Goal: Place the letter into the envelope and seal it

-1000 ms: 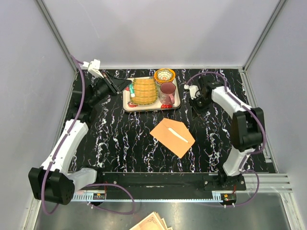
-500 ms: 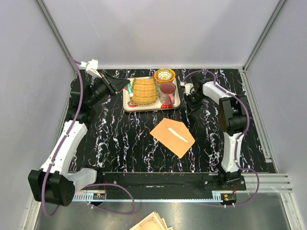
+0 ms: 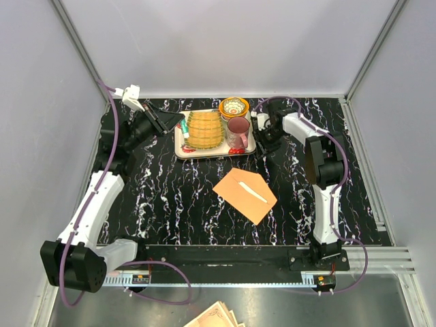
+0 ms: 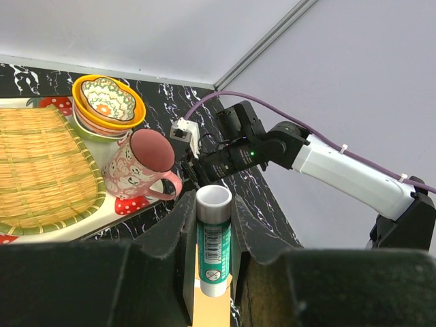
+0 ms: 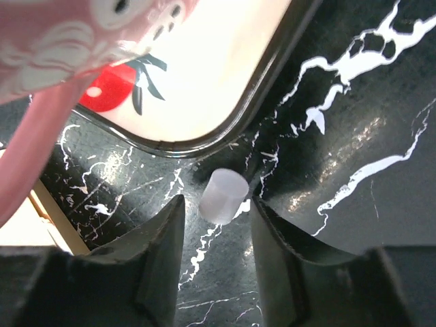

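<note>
By the tray [image 5: 225, 68] — right claw [image 5: 216, 204] loosened.

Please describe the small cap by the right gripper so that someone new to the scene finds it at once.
Start from the white tray at the far side of the black marbled table. Outside its rounded corner, between the open fingers of the right gripper, a small cap sits on the table. It is a frosted whitish cylinder, unlike the pink mug on the tray.

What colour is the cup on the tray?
Pink with pale swirls; the cup shows best in the left wrist view.
</note>
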You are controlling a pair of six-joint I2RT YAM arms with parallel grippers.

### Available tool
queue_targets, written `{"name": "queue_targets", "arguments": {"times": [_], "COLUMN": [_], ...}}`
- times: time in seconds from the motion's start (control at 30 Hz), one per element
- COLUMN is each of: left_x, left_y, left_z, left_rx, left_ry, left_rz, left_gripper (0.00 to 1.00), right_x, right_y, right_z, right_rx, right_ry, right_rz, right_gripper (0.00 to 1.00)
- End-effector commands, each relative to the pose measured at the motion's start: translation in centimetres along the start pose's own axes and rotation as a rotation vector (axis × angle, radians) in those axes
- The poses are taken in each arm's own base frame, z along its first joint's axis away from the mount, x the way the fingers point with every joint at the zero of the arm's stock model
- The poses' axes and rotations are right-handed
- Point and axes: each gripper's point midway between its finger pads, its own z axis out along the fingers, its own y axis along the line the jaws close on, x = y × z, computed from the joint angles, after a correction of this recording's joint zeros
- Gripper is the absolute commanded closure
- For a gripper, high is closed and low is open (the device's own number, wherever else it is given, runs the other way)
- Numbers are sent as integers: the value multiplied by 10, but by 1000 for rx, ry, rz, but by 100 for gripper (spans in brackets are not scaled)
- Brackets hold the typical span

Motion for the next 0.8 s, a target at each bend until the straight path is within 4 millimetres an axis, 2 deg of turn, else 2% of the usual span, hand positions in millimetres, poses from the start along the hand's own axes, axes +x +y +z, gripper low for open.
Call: {"name": "queue_targets", "arguments": {"times": [0.0,0.07,0.23,0.63,0.77], "left_x": [-7,-6,-5,-4,-5], "left_y": [-4,-4,-4,-4,-6], "left_z": [0,1,1,0,-1], "left_rx": [29,31,35,37,42], "left_ry": [-16,-11,-10,-8,-9], "left_rz": [37,30,28,28,34], "left_gripper": [100,100,100,100,100], "right_x": [-16,-15,-12,-12,-11], "right_y": [7,9,10,13,16], "right_z": [0,-1,-2,-10,-16], "right_rx": [-27,-28,-33,-42,-42], "right_ry": [-42,-39,-37,-47,-51], "right_rz": [-19,-21,-28,-43,-58], "right_gripper": [48,42,34,29,18]}}
